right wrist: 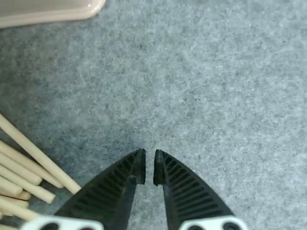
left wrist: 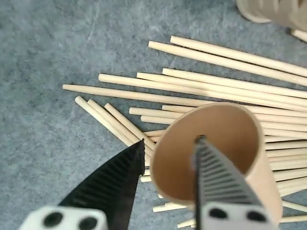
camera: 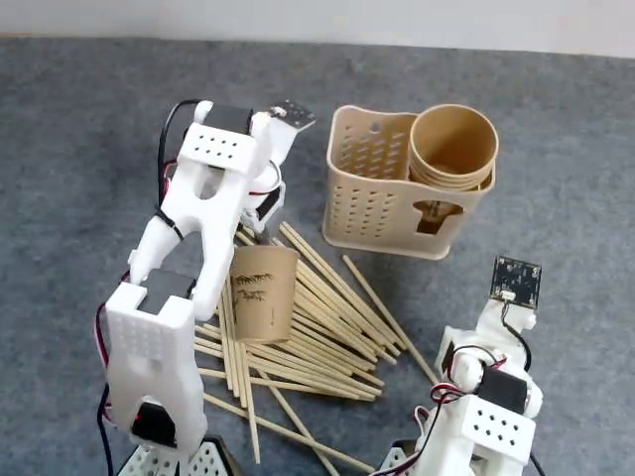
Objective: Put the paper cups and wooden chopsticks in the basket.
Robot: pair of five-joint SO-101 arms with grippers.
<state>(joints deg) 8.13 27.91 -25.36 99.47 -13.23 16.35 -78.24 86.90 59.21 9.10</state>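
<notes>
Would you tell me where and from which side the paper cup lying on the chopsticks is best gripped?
Likely by its rim wall, from above. The paper cup lies on its side on the chopsticks with its mouth open toward the back, and its body looks wide for the jaws, so one finger inside and one outside suits the thin wall. The left gripper straddles that wall so.

Robotics lab bench: grey felt-covered table, plain pale wall behind, white printed arms.

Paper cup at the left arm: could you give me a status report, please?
Left hand open, straddling paper cup rim. Right hand shut, empty. Chopsticks scattered below cup. Basket holds stacked cups.
</notes>
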